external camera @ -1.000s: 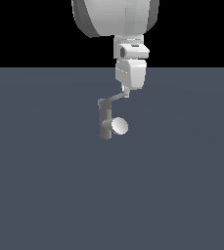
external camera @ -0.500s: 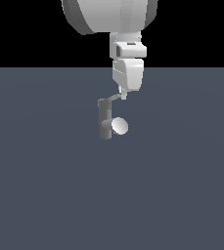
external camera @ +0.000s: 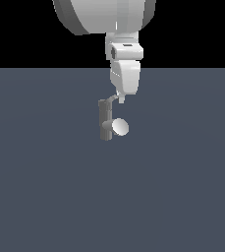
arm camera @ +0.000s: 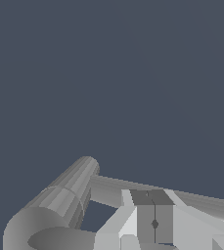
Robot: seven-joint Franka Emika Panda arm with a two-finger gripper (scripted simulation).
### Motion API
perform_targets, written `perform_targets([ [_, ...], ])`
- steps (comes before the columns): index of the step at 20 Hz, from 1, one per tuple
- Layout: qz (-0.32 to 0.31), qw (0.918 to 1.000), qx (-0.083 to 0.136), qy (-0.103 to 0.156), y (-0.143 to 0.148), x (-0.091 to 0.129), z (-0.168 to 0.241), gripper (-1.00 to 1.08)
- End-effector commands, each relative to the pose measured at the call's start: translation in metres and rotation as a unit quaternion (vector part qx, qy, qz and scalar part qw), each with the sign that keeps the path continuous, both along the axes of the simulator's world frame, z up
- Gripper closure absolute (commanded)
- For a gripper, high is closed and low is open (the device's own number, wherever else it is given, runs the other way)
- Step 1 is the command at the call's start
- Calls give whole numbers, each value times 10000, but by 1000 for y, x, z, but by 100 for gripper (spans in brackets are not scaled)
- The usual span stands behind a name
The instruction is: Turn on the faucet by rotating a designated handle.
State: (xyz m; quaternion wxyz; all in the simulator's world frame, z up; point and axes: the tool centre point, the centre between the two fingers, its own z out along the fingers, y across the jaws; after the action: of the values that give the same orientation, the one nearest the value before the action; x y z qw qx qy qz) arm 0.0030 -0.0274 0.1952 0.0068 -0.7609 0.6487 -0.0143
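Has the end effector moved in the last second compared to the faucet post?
Yes. In the exterior view the end effector has shifted slightly toward that view's left, closer to the faucet post, near the handle.

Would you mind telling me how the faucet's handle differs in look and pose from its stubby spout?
The handle is a thin, flat bar slanting off the post's top toward the gripper; the spout is a short, thick stub lower down the faucet. The handle ends plainly, while the spout ends in a pale round face. Both project from the same dark post.
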Motion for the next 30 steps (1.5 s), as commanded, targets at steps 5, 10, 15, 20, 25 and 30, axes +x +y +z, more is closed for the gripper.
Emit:
perform_targets([
  [5, 136, 9998, 33, 126, 53, -18, -11, 108],
  [10, -68, 10000, 6, 2, 39, -9, 0, 108],
  [15, -5, 10000, 16, 48, 65, -2, -4, 108],
  [20, 55, 9999, 25, 92, 91, 5, -8, 108],
  [25, 115, 9998, 34, 134, 116, 12, -12, 108],
  [30, -230, 9997, -36, 39, 77, 25, 0, 108],
])
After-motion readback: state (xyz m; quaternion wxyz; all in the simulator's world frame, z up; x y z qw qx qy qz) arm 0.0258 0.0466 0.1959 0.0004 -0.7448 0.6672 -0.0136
